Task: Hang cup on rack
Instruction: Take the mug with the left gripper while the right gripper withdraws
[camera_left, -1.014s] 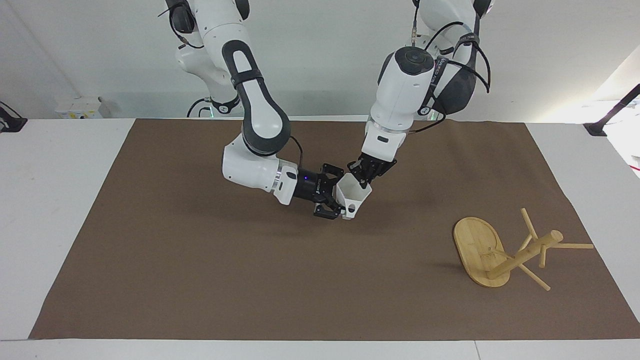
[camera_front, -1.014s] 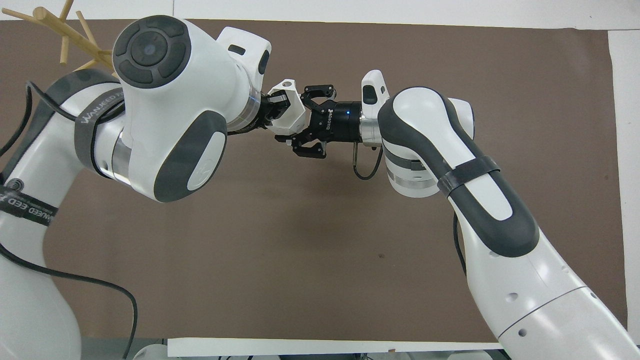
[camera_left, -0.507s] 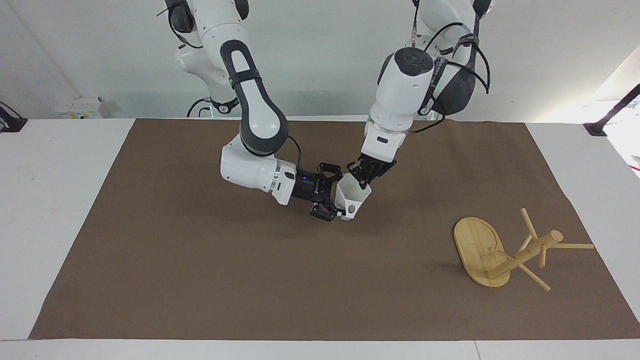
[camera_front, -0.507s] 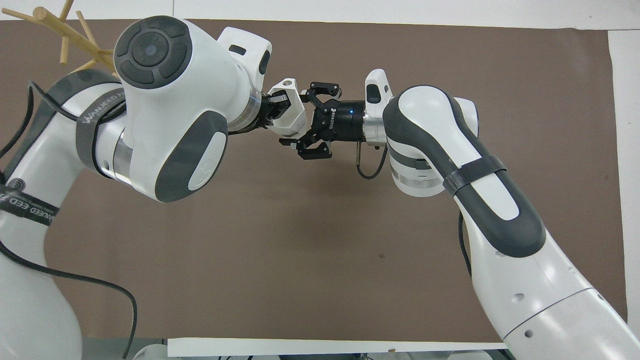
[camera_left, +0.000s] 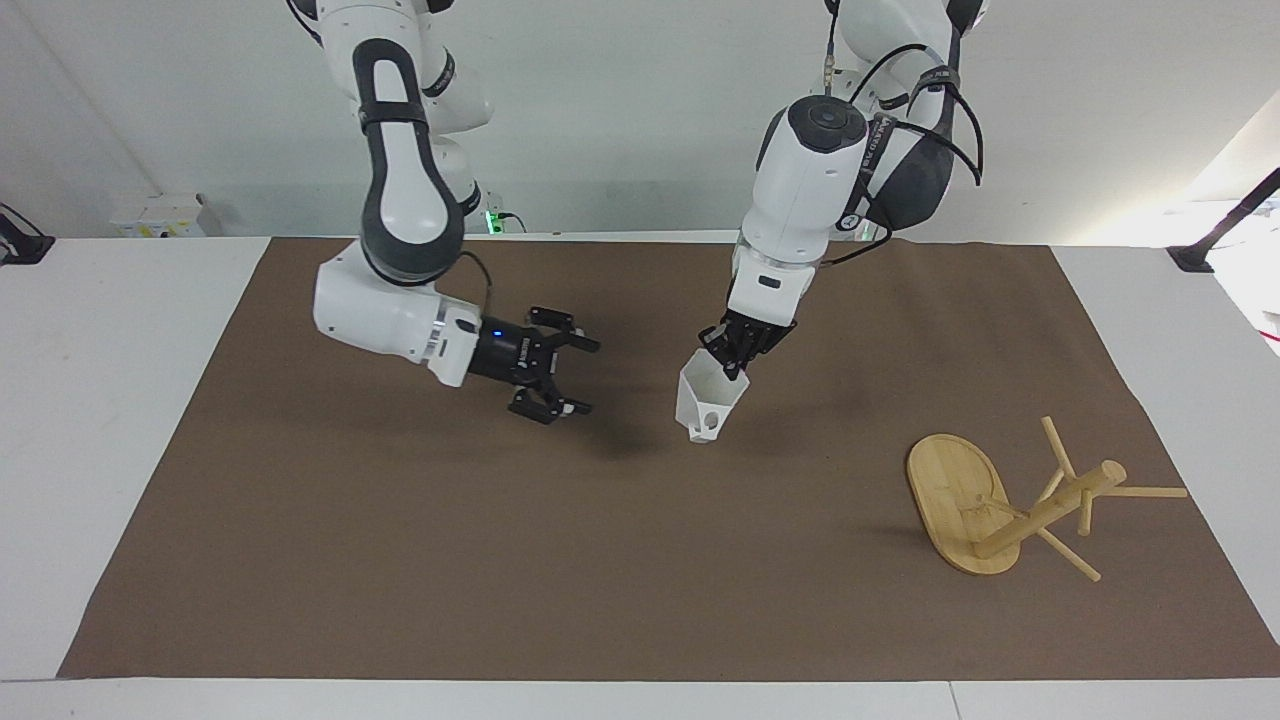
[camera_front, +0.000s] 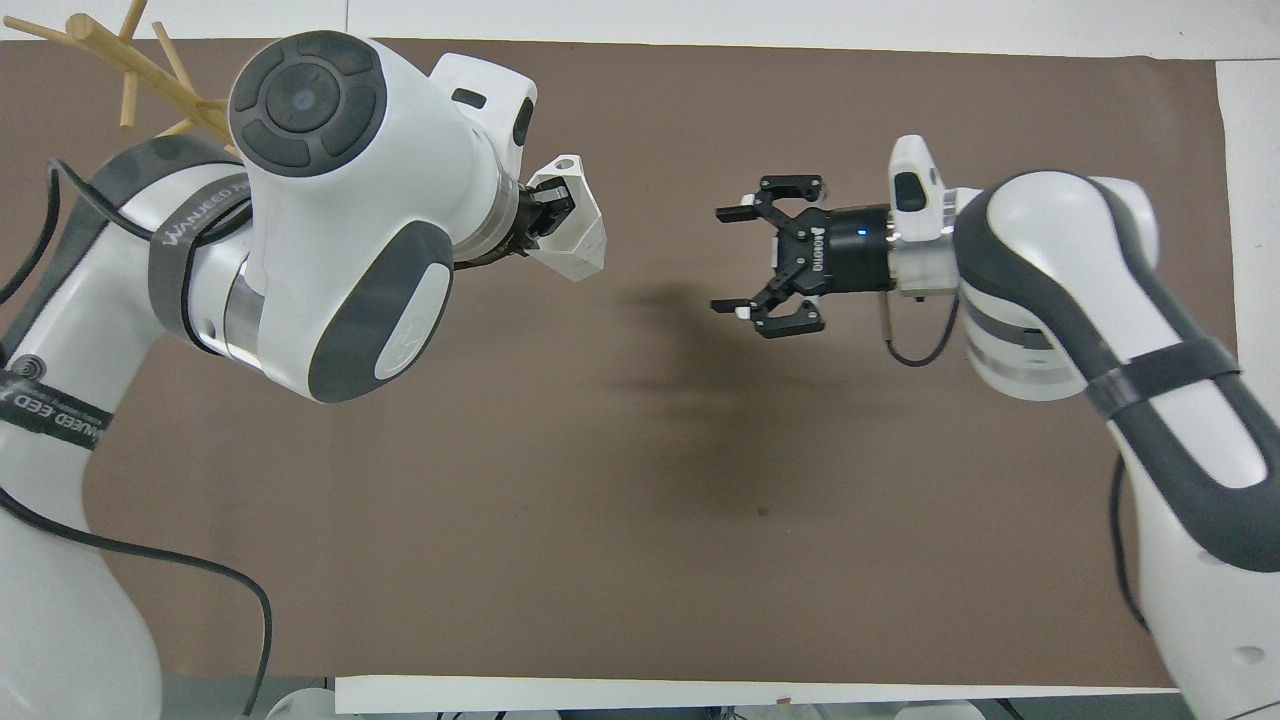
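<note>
The white faceted cup (camera_left: 706, 403) hangs from my left gripper (camera_left: 733, 357), which is shut on its rim and holds it above the brown mat; it also shows in the overhead view (camera_front: 572, 224) under the left gripper (camera_front: 548, 206). My right gripper (camera_left: 570, 378) is open and empty, in the air over the mat toward the right arm's end, apart from the cup; it shows open in the overhead view (camera_front: 738, 260). The bamboo rack (camera_left: 1010, 500) stands upright at the left arm's end of the mat, base flat, pegs sticking out (camera_front: 130, 60).
A brown mat (camera_left: 400, 560) covers the white table (camera_left: 110, 330). Small objects sit at the table's corners near the wall (camera_left: 160, 215). A black clamp (camera_left: 1215, 240) stands at the left arm's end.
My right gripper has let go of the cup and drawn away toward the right arm's end, its fingers open. My left gripper keeps the cup, nearly in the same place.
</note>
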